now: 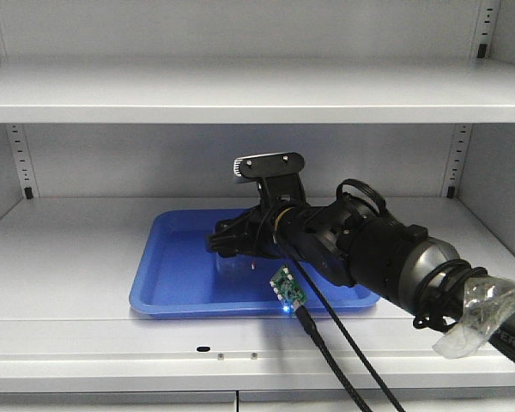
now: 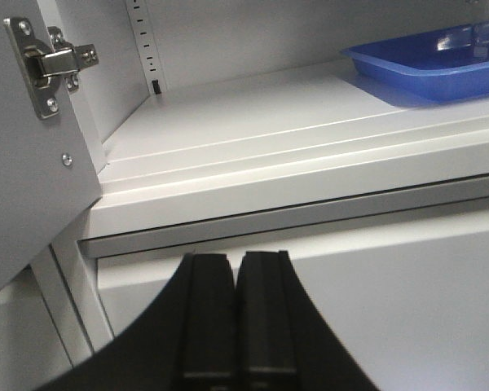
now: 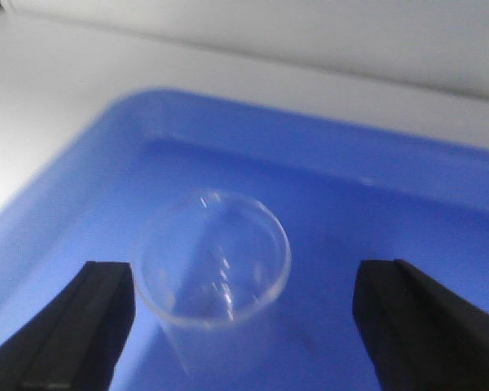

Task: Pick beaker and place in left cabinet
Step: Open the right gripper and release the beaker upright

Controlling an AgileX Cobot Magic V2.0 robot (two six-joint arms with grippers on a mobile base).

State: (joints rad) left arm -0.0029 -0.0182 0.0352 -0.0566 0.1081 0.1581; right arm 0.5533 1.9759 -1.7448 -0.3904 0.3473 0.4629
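**Mia:** What is closest to us?

**Ben:** The right arm. It is big and black and it reaches into the left cabinet from the right. A little green board with a blue light hangs under it, and black cables run down from there.

**Mia:** And at the end of the arm?

**Ben:** The right tool. Its two black fingers are spread wide apart.

**Mia:** Where is the beaker?

**Ben:** It stands upright between the two fingers, a bit nearer the left one. Neither finger touches it. It sits inside the blue tray, and the tray lies on the middle shelf.

**Mia:** Is anything in the glass?

**Ben:** It looks clear, with nothing in it.

**Mia:** What about the left tool?

**Ben:** It is lower, in front of the cabinet. Its fingers are pressed together with nothing between them. Beside it I see a door hinge.

**Mia:** And farthest away?

**Ben:** The grey back wall and the slotted rails in the corners.
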